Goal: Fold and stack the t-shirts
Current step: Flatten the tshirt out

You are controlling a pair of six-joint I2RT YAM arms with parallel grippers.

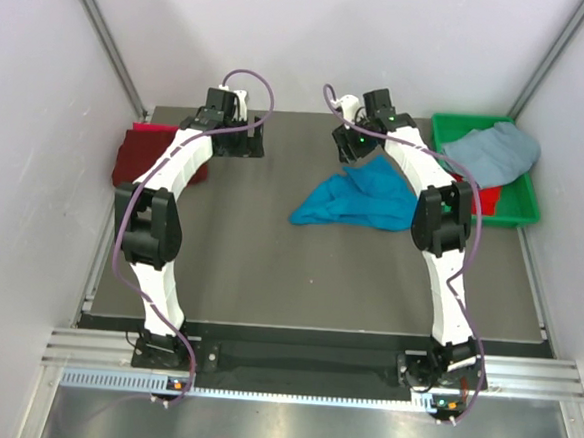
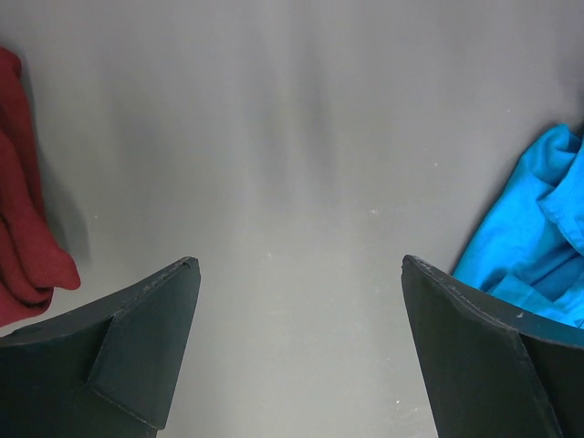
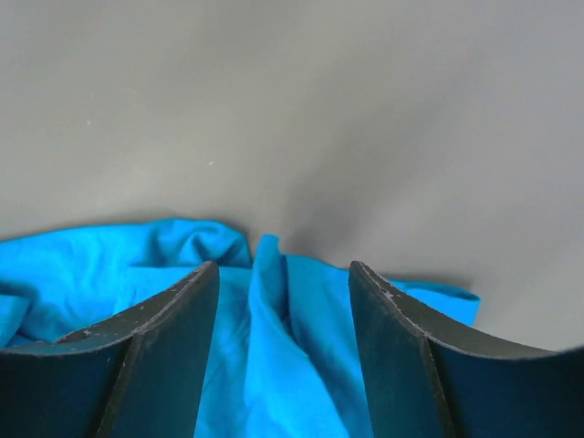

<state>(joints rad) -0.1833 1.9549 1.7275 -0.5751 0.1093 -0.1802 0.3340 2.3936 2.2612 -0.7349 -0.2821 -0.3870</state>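
Observation:
A bright turquoise t-shirt [image 1: 359,199] lies crumpled on the dark table, right of centre. My right gripper [image 1: 352,143] is low over its far edge. In the right wrist view the gripper [image 3: 285,269] is part open, its fingers [image 3: 164,338] hovering on either side of a raised fold of the turquoise t-shirt [image 3: 274,347]. A dark maroon t-shirt [image 1: 141,153] sits at the table's far left edge. My left gripper [image 1: 239,140] hangs wide open [image 2: 301,265] over bare table, with the maroon t-shirt [image 2: 23,210] to its left and the turquoise t-shirt [image 2: 538,246] to its right.
A green bin [image 1: 521,210] at the far right holds a pale grey-blue t-shirt [image 1: 492,153] lying over a red one [image 1: 489,200]. White walls close in the table on the left, back and right.

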